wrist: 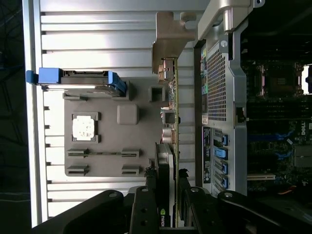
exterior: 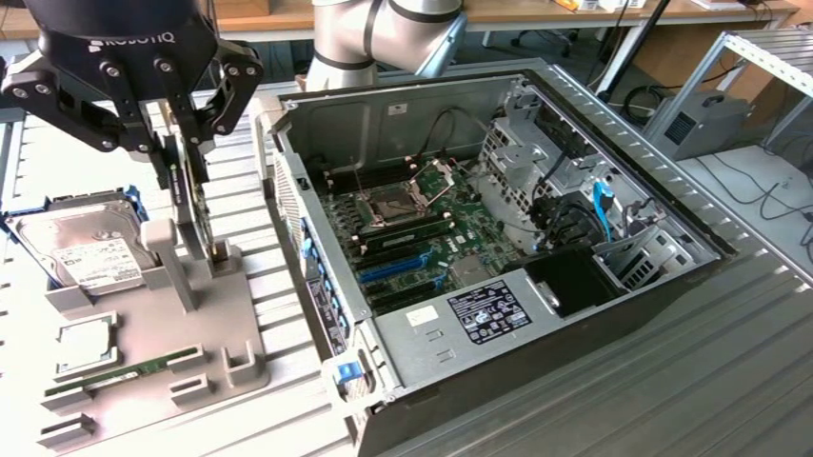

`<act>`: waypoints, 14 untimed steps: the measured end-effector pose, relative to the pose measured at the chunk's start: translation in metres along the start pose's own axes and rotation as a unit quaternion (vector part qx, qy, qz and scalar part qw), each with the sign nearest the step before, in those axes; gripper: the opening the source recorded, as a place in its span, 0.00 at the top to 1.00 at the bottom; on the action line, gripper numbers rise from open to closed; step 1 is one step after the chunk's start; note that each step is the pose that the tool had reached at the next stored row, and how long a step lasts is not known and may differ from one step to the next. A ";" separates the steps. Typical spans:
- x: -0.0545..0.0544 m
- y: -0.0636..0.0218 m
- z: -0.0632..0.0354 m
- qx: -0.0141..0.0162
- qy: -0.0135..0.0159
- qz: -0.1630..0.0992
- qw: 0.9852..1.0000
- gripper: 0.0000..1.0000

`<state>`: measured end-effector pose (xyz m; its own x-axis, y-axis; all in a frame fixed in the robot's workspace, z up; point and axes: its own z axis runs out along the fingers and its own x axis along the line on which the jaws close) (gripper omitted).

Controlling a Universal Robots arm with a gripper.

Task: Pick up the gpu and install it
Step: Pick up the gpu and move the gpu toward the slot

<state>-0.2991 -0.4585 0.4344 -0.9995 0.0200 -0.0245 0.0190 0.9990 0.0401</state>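
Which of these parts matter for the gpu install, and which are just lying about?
Job in hand: gripper, closed on the gpu; open computer case.
Lying about: hard drive, processor chip, memory stick, grey tray.

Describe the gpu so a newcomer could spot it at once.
At the exterior view's left, beside the open computer case, lies a grey fixture tray. Above it, the hand pinches the gpu: a thin dark card standing on edge, unlike the boxy silver hard drive and narrow green memory stick.
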 end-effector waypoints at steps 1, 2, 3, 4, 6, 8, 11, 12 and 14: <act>0.000 0.0000 0.0000 0.000 0.000 0.000 1.000 0.73; 0.000 0.0000 0.0000 0.000 0.000 0.000 1.000 0.73; 0.000 0.0000 -0.0001 0.000 0.000 0.000 1.000 0.73; -0.001 0.0001 -0.0001 0.000 0.000 0.000 1.000 0.73; -0.002 0.0001 0.0000 0.000 0.000 0.000 1.000 0.73; -0.006 0.0002 0.0002 0.000 0.000 0.000 1.000 0.73; -0.012 0.0004 0.0003 0.000 0.000 0.000 1.000 0.73; -0.014 0.0005 0.0004 0.000 0.000 0.000 1.000 0.73; -0.019 0.0006 0.0005 0.000 0.000 0.000 1.000 0.73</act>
<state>-0.2804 -0.4582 0.4344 -0.9995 0.0200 -0.0245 0.0190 0.9990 0.0401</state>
